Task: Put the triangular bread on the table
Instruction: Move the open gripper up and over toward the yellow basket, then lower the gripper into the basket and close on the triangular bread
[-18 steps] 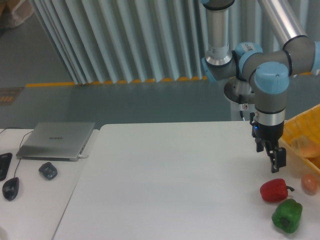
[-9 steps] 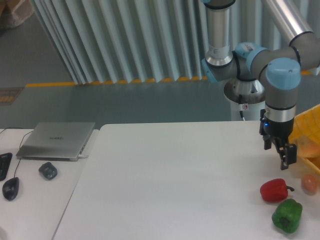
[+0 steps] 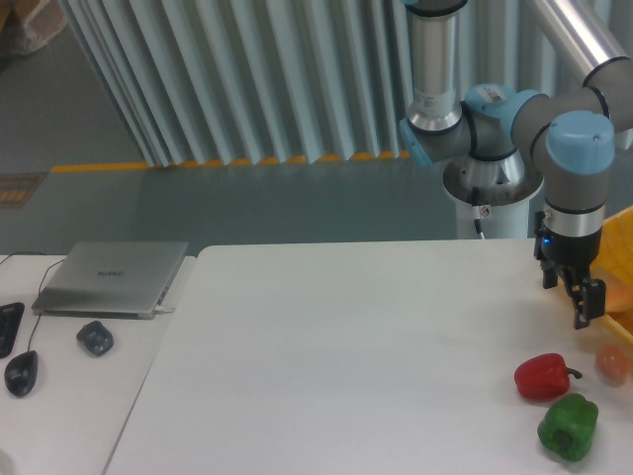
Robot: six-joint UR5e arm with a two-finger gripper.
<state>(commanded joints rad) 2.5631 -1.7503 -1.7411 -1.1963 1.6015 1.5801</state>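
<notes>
step: reaching for pickup | gripper (image 3: 585, 305) beside yellow basket (image 3: 621, 242), fingers carrying nothing, gap unclear | triangular bread: not discernible, probably in basket | next: descend into basket, grasp bread, carry to table (image 3: 336, 366)

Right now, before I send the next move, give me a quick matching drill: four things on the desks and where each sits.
Things:
1. red pepper
2. green pepper
3. laptop
4. end effector

Places:
A. far left, on the adjoining desk
B. nearest the front edge, lower right
C. above the table's right edge, by the yellow basket
D. just up-left of the green pepper

Pairs: 1-D, 2-B, 3-A, 4-C
</notes>
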